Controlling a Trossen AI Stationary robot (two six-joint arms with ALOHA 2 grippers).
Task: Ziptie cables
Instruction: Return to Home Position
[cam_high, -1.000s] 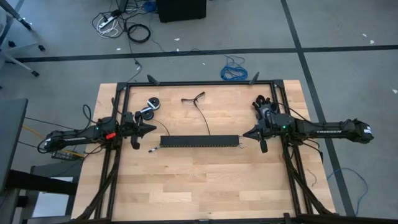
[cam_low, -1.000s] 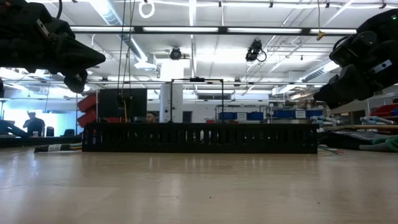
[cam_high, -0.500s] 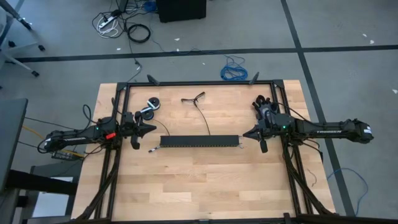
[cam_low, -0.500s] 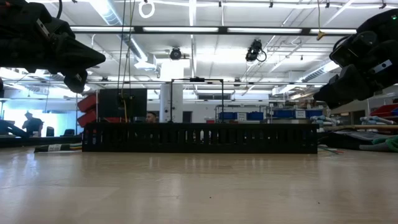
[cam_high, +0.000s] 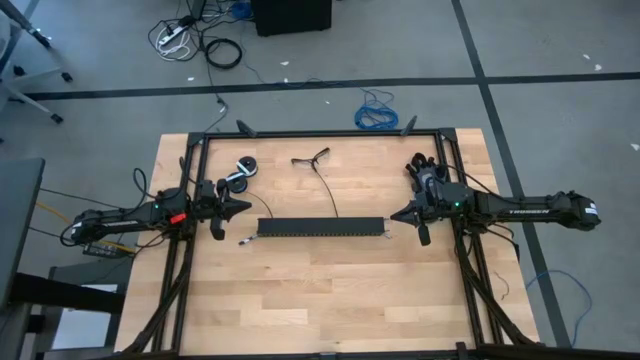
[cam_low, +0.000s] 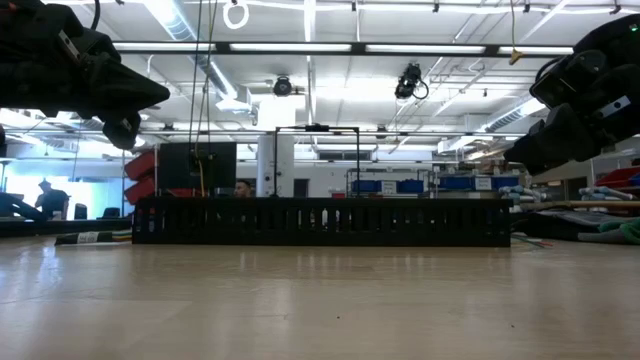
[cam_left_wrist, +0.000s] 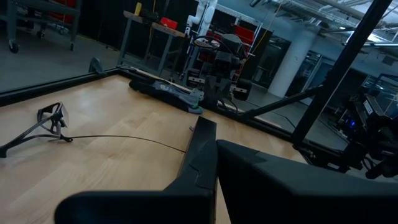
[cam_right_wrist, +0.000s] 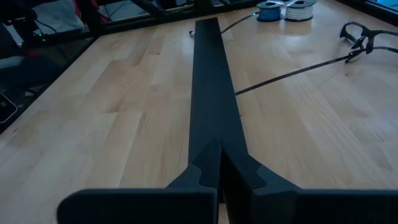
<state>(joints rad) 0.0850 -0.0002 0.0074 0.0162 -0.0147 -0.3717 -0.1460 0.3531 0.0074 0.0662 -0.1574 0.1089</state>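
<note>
A thin black ziptie (cam_high: 327, 190) lies flat on the wooden table, running from a black looped tangle (cam_high: 310, 158) near the far edge toward a long black perforated strip (cam_high: 320, 227) at mid-table. A short pale-tipped strand (cam_high: 244, 240) sticks out past the strip's left end; the cables do not show otherwise. My left gripper (cam_high: 246, 206) hovers shut just beyond the strip's left end, above the table. Off the strip's right end my right gripper (cam_high: 393, 213) also hovers shut, pointing along the strip (cam_right_wrist: 211, 87). Neither touches anything.
Two small spools (cam_high: 242, 168) sit at the far left of the table. A black frame (cam_high: 320, 133) runs along the far and side edges. Bare wood lies between the strip and the near edge. A blue coiled cable (cam_high: 376, 115) lies on the floor beyond.
</note>
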